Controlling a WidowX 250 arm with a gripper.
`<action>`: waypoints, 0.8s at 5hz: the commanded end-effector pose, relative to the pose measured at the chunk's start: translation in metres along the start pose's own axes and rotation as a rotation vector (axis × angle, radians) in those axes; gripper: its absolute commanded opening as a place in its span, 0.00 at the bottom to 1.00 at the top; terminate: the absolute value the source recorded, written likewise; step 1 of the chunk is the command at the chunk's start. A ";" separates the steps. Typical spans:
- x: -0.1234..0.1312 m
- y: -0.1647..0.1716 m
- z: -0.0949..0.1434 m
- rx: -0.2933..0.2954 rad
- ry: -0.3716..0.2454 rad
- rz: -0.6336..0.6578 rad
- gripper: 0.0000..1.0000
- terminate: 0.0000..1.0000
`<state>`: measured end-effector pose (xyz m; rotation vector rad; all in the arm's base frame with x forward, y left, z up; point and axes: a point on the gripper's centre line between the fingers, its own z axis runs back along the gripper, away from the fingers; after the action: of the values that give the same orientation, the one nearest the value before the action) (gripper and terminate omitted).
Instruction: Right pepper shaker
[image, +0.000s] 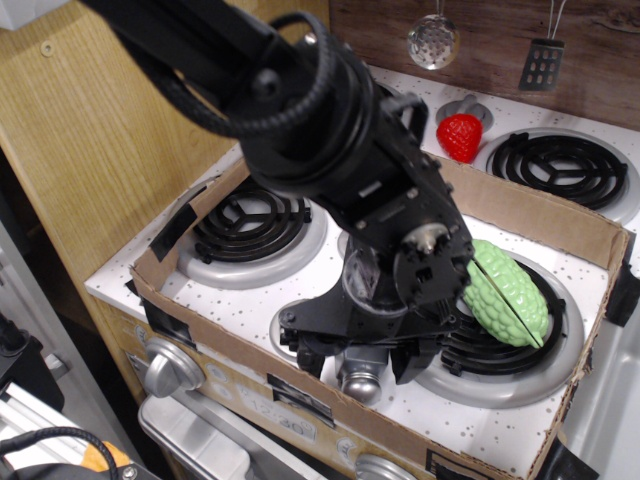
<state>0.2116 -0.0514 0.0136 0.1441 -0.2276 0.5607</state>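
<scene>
The pepper shaker (360, 378) lies on its side on the stove top near the front cardboard wall, its silver ball cap pointing at me; its gray body is mostly hidden under the arm. My black gripper (360, 358) has come down over it, one finger (312, 352) on its left and the other on its right. The jaws straddle the shaker with gaps still showing, so the gripper looks open.
A cardboard wall (520, 215) rings the stove top. A green bumpy vegetable (507, 290) lies on the front right burner (500, 372). The left burner (245, 225) and a round knob (285, 335) are close by. A red strawberry (460, 137) sits behind the box.
</scene>
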 end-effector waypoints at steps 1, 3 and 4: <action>0.008 -0.007 -0.004 -0.038 -0.033 -0.009 1.00 0.00; 0.012 -0.009 -0.007 -0.041 -0.010 -0.023 0.00 0.00; 0.023 -0.008 0.004 -0.030 0.025 -0.049 0.00 0.00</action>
<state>0.2247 -0.0436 0.0109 0.1382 -0.1502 0.5088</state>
